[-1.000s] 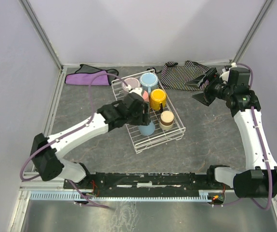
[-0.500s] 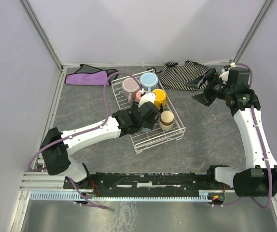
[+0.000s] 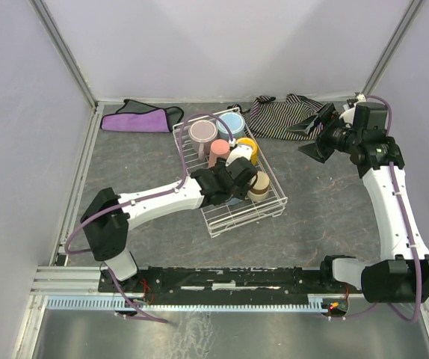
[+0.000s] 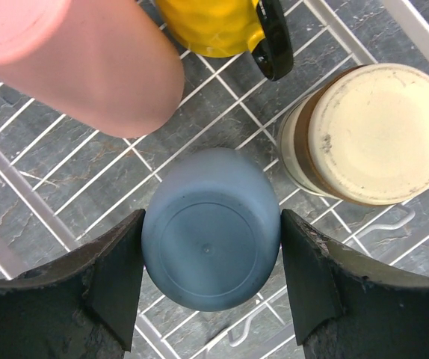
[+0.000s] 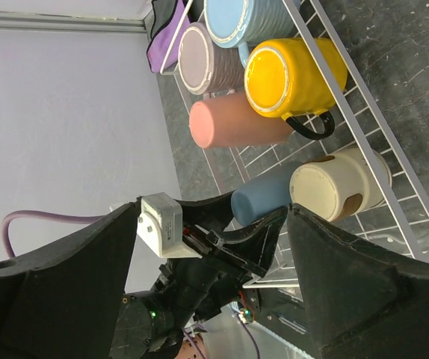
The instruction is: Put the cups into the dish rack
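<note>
My left pincer (image 4: pixel 211 247) clamps the blue tumbler (image 4: pixel 211 258) on the dish rack (image 4: pixel 24 187) beneath. Next, I reckon, release and lift; my right pincer (image 5: pixel 213 213) gapes, empty.

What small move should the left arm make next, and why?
Probably open the left gripper to let go: its fingers press both sides of the blue tumbler, which stands bottom-up on the dish rack grid, beside the beige cup, so it seems already placed.

glossy yellow mug (image 5: pixel 293 77), matt blue tumbler (image 4: pixel 211 241) (white wire rack (image 3: pixel 238 215))
</note>
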Robot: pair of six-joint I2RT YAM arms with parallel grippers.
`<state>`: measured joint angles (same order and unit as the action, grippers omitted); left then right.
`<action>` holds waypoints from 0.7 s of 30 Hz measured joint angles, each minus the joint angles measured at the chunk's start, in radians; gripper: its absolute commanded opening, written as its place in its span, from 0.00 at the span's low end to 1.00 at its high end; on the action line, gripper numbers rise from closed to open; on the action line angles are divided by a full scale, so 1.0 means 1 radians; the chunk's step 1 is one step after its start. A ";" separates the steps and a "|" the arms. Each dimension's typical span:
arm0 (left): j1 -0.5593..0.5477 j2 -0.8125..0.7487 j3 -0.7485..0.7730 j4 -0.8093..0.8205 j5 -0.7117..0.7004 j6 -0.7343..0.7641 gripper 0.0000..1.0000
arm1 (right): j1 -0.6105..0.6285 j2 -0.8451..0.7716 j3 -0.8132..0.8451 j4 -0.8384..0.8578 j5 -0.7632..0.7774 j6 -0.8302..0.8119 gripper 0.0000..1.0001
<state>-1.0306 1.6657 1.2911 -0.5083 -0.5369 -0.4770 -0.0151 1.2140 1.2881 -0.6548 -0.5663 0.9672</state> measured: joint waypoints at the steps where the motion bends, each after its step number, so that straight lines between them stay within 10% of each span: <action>1: 0.001 0.006 0.007 0.001 0.007 0.000 0.05 | 0.000 0.001 0.001 0.000 0.000 -0.001 0.88; 21: 0.046 0.016 0.011 0.011 0.108 -0.008 0.76 | 0.000 0.007 0.004 -0.013 0.003 -0.011 0.88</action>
<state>-0.9848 1.6817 1.3025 -0.4969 -0.4290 -0.4850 -0.0151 1.2213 1.2922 -0.6674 -0.5636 0.9562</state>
